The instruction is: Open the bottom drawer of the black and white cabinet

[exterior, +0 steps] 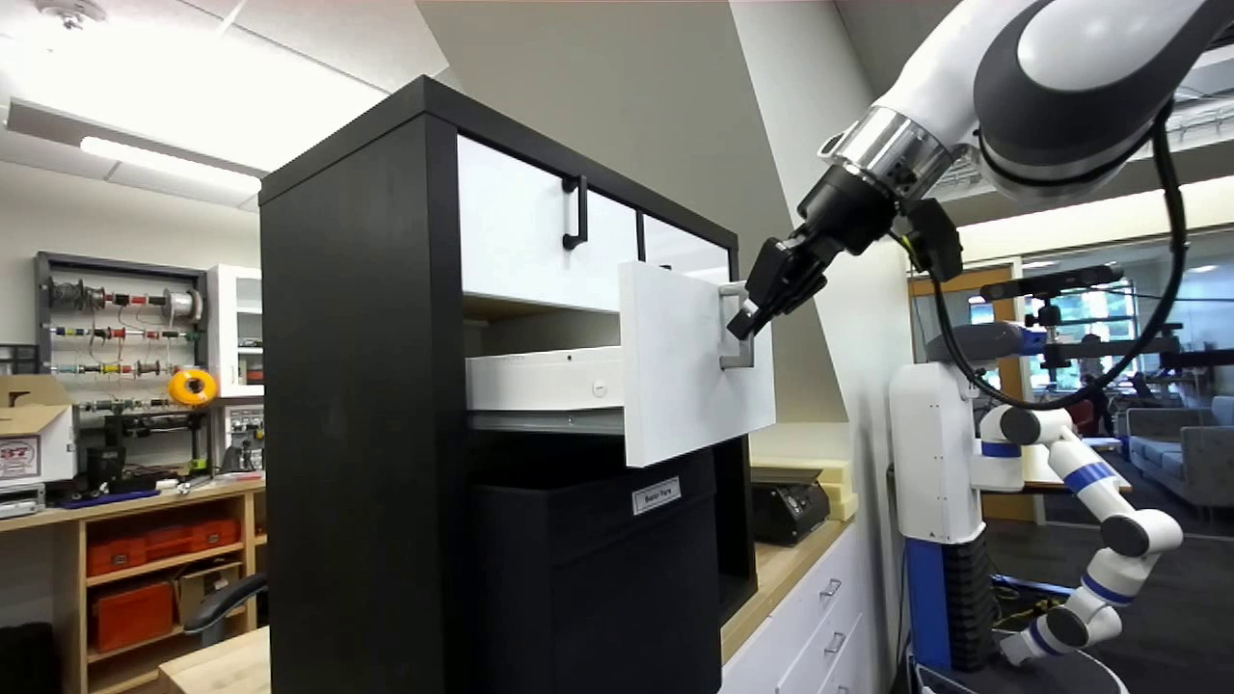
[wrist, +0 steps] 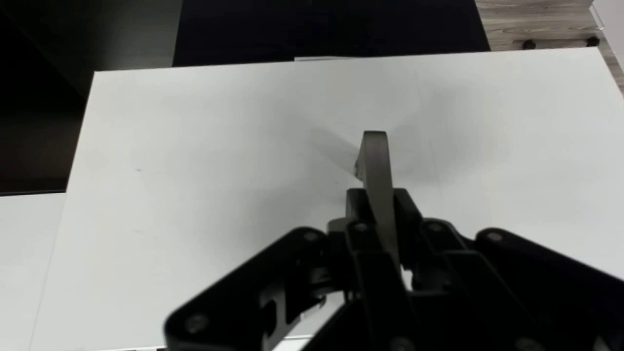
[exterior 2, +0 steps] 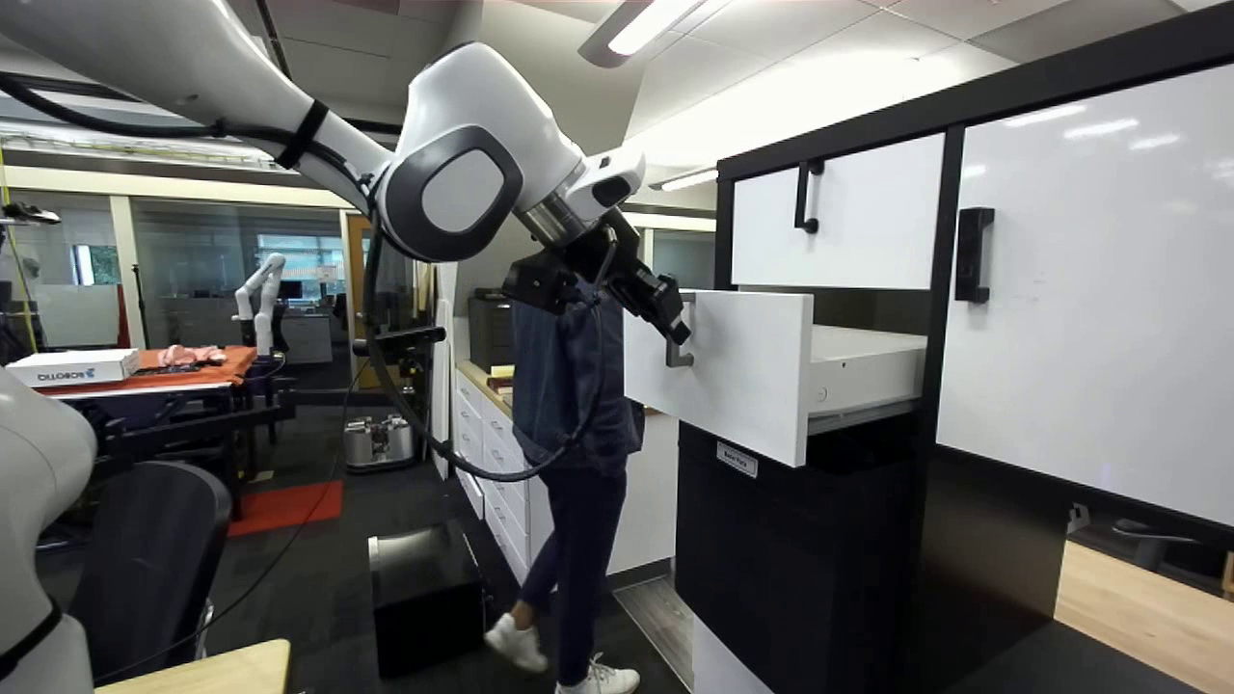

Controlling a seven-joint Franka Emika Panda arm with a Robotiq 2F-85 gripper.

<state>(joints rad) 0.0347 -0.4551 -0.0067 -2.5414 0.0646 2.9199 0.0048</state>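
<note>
In an exterior view, the bottom drawer sticks out of the black and white cabinet, toward the right. The gripper pinches the drawer's grey handle, fingers nearly together on its left and right, likely so a pull brings the drawer along.

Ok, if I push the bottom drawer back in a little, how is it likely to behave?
The bottom drawer will probably slide rather than tip, since a metal runner shows under its side. Its flat front panel looks rigid, so it likely won't flex. With the gripper closed on its handle, the drawer should follow with little play.
</note>
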